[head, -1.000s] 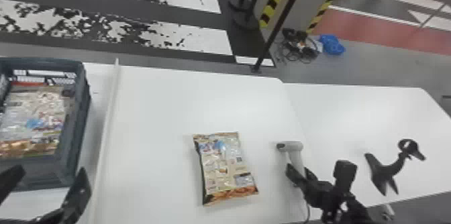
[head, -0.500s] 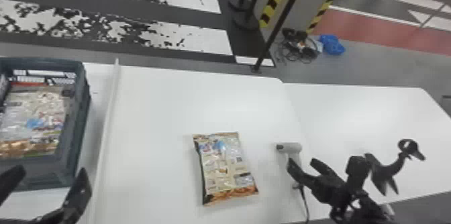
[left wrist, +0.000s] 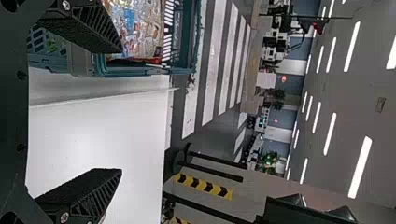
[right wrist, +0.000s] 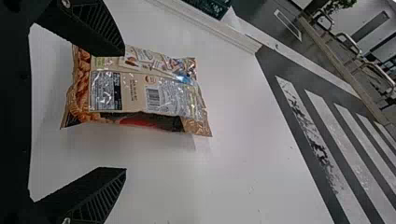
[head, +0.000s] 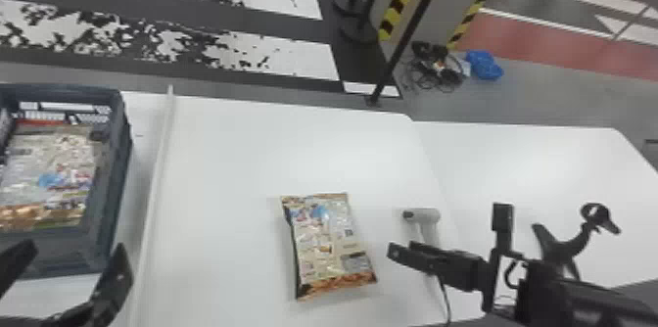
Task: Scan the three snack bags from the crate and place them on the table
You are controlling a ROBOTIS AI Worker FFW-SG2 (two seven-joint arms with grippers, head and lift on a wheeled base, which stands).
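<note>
Away from the scanner and toward the snack bag, our right gripper has moved. Our left gripper gapes at the crate's near edge. For a likely pickup, we should bring our right one's parted, empty fingers squarely over the bag on the table. Room lies toward the raised strip; rightward, the scanner's cord could snag.

Head view looks down (left wrist view shares the crate).
</note>
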